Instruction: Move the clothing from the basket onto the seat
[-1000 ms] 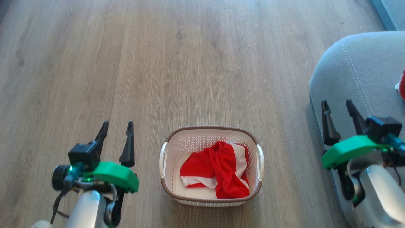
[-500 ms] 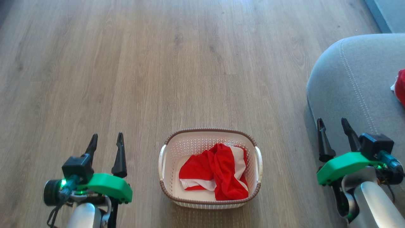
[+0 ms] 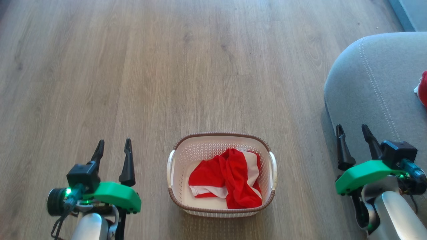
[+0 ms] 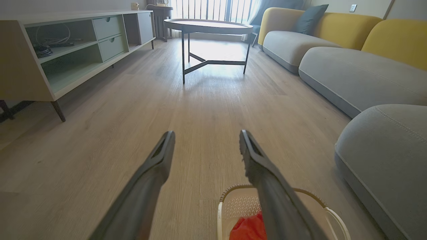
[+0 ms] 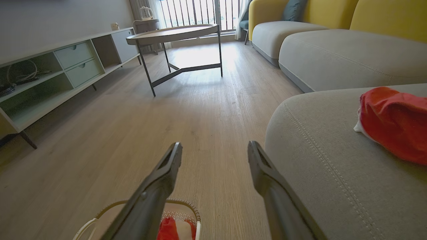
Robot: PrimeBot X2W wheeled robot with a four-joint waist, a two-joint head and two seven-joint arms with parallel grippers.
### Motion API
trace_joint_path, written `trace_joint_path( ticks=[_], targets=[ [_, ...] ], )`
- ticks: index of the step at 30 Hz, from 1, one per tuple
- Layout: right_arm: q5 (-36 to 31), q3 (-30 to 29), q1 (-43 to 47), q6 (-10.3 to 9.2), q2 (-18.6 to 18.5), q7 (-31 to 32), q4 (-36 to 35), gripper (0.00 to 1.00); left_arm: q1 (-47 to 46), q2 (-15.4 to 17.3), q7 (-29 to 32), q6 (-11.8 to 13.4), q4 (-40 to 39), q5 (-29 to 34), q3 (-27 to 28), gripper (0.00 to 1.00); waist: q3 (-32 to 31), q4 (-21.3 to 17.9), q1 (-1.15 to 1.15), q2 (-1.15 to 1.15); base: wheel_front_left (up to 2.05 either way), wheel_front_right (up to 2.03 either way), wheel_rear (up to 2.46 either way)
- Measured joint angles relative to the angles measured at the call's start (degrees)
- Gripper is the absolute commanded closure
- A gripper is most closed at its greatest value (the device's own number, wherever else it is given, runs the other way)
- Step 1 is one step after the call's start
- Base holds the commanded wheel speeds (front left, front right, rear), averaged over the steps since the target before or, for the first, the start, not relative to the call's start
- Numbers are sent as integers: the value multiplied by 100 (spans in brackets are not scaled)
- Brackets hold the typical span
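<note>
Hanging open on either side of the basket (image 3: 220,135), the left hand (image 3: 114,141) and the right hand (image 3: 352,127) hold nothing, their fingers spread wide on air. Over the last second both have drawn back toward the robot's body. A second ago they reached further up the head view, and for the last half second they have hardly moved (the slight shift of the whole picture is the camera's, not the basket's). The basket has stayed put on the wooden floor (image 3: 166,66), between the two hands and apart from both, with a strip of floor between it and the seat (image 3: 373,83).

The clothing (image 3: 230,180), a crumpled red heap with broad white stripes, lies in the basket across its middle and right side, and bare cream bottom shows at the left. One red piece (image 3: 423,89) already lies on the seat, well back from the rounded corner.

Empty hands pulled back read to me as the end of one delivery, so the task looks partly done and the basket heap is what remains. The next move would be a reach down into the basket. The heap is soft and will likely sag and trail, so a pinch deep in the folds seems wise. The basket looks light and might lift if fabric snags its rim.
</note>
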Motion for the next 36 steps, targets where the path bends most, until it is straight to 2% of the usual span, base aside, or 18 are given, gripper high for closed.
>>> trace_joint_path(
  ticks=[13,24,36],
  targets=[
    [1,-4,-185,0,4,0,-355,0,-65,-1,0,-33,91,-59,-445,0,511,-118,0,0,0,0,0],
    [1,88,-927,0,-24,0,-790,0,-855,-4,0,-119,333,-264,-1178,0,1500,-381,0,0,0,0,0],
    [2,290,-1618,0,-52,-1,-1071,0,-1870,-18,0,-236,1216,-353,-2083,0,2628,-667,2,0,0,0,0]
  ],
)
